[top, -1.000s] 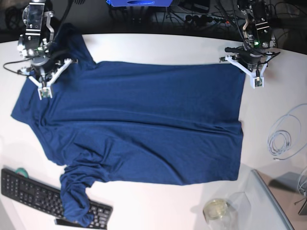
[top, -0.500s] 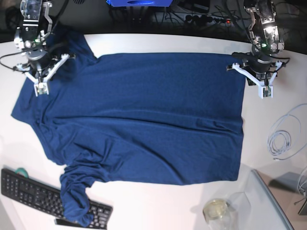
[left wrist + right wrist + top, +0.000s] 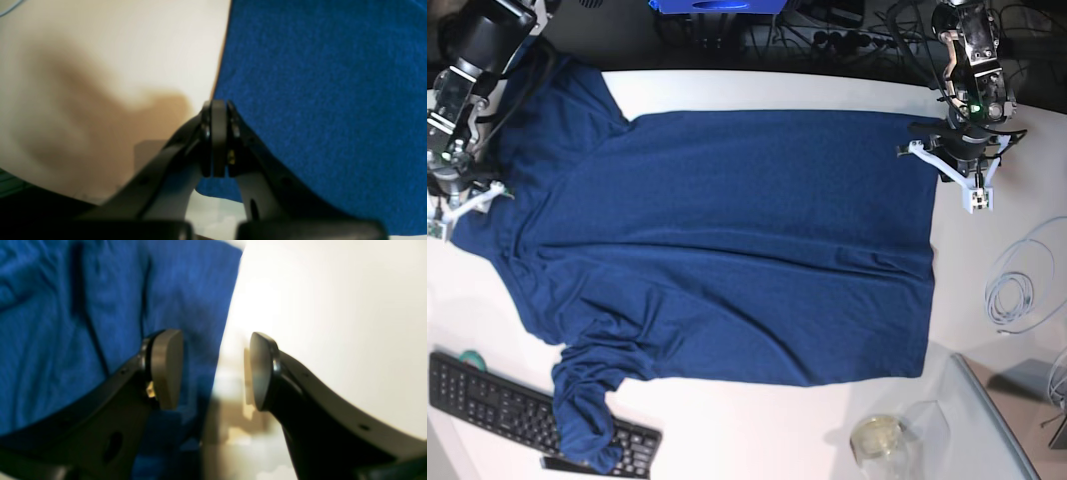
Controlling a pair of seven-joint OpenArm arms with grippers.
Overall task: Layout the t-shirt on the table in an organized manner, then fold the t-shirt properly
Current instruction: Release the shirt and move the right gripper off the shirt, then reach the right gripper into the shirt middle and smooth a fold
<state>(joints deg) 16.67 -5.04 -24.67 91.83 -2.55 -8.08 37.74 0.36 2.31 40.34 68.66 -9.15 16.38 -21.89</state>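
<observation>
Layout step: t-shirt [image 3: 727,240] spread on desk [image 3: 757,420]; lower sleeve bunched. Left end effector [image 3: 215,140] together, empty; right end effector [image 3: 213,370] apart. Next: straighten sleeve.

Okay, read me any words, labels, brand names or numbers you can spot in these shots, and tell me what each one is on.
None can be read.
t-shirt: plain blue cloth, no print showing.
keyboard: key markings too small to read.
blue object at the far edge: no legible text.
Wrist views: only cloth, table and gripper fingers, no writing.

T-shirt [image 3: 727,250] flat on table [image 3: 777,90]; lower sleeve bunched over keyboard [image 3: 497,400].
</observation>
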